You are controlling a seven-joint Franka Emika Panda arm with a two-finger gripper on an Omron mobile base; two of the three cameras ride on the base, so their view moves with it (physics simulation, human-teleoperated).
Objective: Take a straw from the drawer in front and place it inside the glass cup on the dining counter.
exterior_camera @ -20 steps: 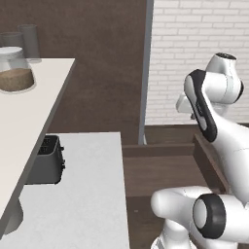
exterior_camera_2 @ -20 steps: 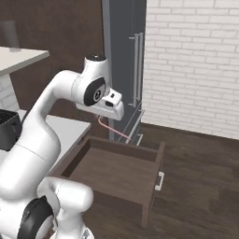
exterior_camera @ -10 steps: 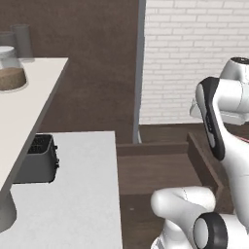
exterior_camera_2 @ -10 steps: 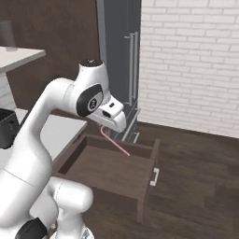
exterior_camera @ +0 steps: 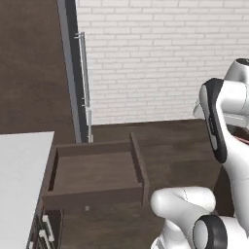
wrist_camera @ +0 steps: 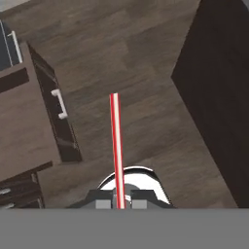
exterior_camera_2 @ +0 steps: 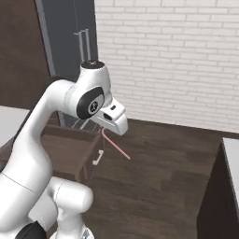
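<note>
At the left of my left base view the drawer stands pulled out and bare inside, its white handle facing the dark wood floor. A second ago a white worktop with a toaster and jars sat on that side; the whole picture has since swung toward the brick wall, so my base is turning, not the things. My gripper is clamped on the straw, which sticks out over the floor, clear of the drawer's front edge. At the right, a dark cabinet side has come into view. I judge the pick done and the carry toward the dining counter begun.
</note>
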